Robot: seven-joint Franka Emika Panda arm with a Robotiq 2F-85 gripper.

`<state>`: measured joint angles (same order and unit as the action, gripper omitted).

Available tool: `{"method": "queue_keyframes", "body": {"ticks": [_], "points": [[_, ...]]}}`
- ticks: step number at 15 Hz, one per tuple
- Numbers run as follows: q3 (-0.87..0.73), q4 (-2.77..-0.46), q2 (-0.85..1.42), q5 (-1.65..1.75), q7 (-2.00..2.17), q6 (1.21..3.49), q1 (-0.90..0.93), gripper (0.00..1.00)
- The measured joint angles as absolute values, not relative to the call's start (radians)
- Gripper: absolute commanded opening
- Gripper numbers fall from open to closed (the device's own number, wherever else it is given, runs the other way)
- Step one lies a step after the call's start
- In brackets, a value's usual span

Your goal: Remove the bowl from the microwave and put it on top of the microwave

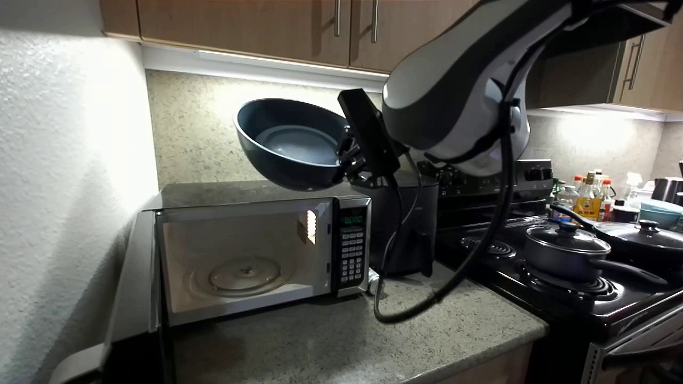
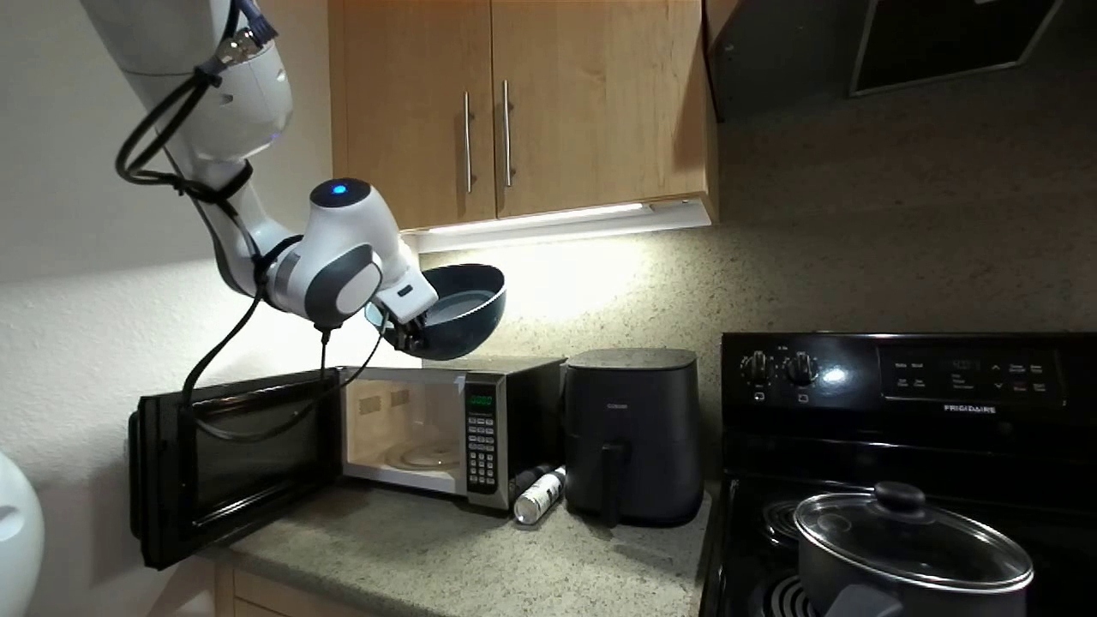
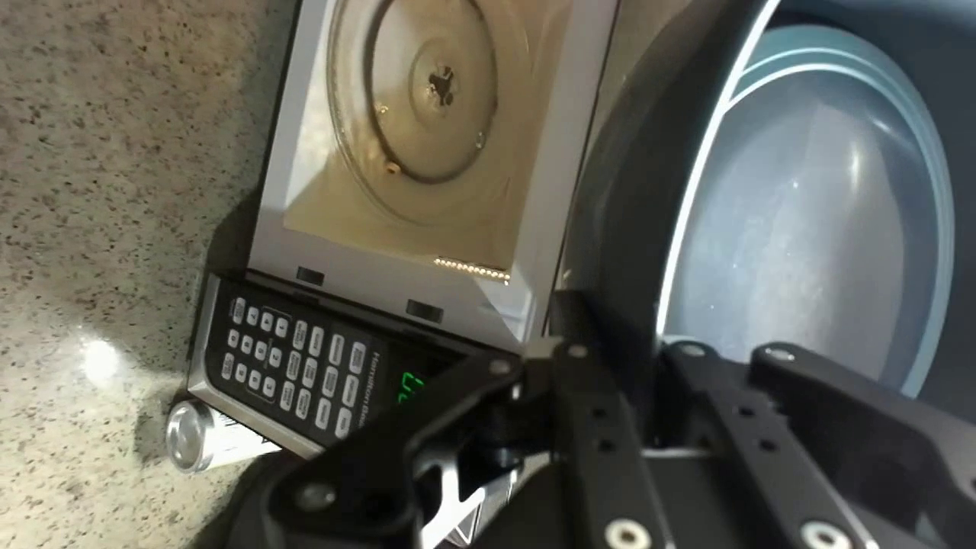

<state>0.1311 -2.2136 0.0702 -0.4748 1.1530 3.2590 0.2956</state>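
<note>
The dark blue bowl (image 1: 299,141) hangs tilted above the microwave (image 1: 213,194), its inside facing the exterior cameras. My gripper (image 1: 346,159) is shut on the bowl's rim at its right side. In the wrist view the bowl (image 3: 808,229) fills the right, and its wall runs between the two fingers of the gripper (image 3: 629,343). The underside of the bowl (image 2: 470,324) is close over the top of the microwave (image 2: 536,403); whether they touch, I cannot tell. The microwave's door (image 2: 248,446) stands wide open, and only the glass turntable (image 1: 245,273) shows inside.
A black air fryer (image 2: 634,437) stands right beside the microwave, with a white can (image 2: 540,497) lying between them. Wall cabinets (image 2: 591,111) hang above the bowl. The stove farther right bears a lidded pot (image 1: 565,256). A loose cable (image 1: 443,290) droops from the arm.
</note>
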Motion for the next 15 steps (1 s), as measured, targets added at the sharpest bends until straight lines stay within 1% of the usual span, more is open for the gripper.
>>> {"method": "queue_keyframes", "body": {"ticks": [3,5,8,15], "points": [[0.038,-2.132,0.072,-0.434,1.284,3.104,0.307,0.08],[0.019,-2.121,0.074,-0.422,1.315,3.090,0.307,0.08],[0.029,-2.122,0.080,-0.422,1.319,3.084,0.308,0.07],[0.075,-2.085,0.072,-0.488,1.263,2.923,0.270,0.08]]}}
